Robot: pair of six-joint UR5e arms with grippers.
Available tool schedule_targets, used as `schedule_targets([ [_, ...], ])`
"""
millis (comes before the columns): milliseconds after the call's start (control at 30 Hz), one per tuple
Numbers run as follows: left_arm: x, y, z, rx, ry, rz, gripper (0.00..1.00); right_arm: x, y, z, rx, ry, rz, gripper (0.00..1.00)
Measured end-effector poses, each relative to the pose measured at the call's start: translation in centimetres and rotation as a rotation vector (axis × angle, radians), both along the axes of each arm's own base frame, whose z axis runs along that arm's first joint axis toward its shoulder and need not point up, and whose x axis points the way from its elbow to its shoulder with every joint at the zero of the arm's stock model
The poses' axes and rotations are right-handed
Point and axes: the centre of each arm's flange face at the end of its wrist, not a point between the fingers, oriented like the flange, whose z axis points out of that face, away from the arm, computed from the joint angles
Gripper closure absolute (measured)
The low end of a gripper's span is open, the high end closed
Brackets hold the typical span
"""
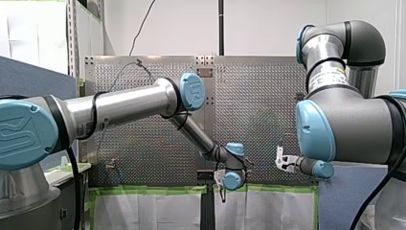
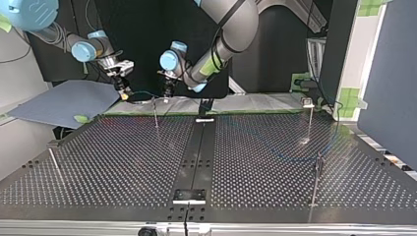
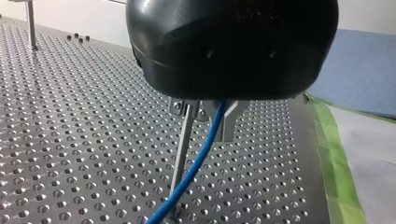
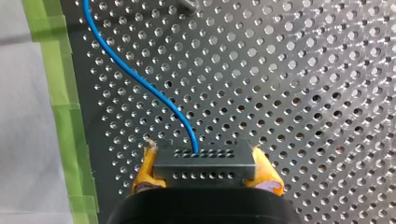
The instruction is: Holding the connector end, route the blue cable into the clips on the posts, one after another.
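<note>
The right claw (image 4: 203,156) is clamped by its yellow pads on the grey connector (image 4: 205,170). The blue cable (image 4: 140,84) leaves that block ahead of the claw and curves away over the perforated worktop (image 2: 123,162), beside a strip of green tape (image 4: 65,93).

In the top view the 2 claws hang close together over the worktop's far edge, the right at that view's left. The cable runs on to the left claw (image 3: 208,116) and passes up into it just beside a thin metal post (image 3: 181,154). Whether that claw pinches the cable or only cradles it I cannot tell.

The span's long axis therefore lies claw to claw along that edge, and the left arm is much the nearer to this post. Seating the cable in its clip is likely the step in hand. Another post (image 2: 312,123) stands well apart at the top view's right.
</note>
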Motion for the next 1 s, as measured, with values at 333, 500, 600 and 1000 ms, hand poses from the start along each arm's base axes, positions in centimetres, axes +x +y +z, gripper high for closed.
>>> schedule_targets([
  [333,0.9,0.5,0.1,-0.003,0.002,0.006,1.00,-0.3,-1.3,0.5,-0.014,-0.013,-0.020,1.00],
  [500,1.2,0.6,0.1,-0.005,0.004,0.000,1.00,-0.5,-1.9,0.8,-0.020,-0.020,-0.029,1.00],
  [600,1.3,0.7,0.0,-0.008,0.006,-0.002,1.00,-0.5,-2.2,0.8,-0.023,-0.021,-0.033,1.00],
  [1000,1.5,-0.3,0.5,-0.055,0.009,-0.055,1.00,-0.8,-2.2,-0.3,-0.009,-0.019,-0.045,1.00],
])
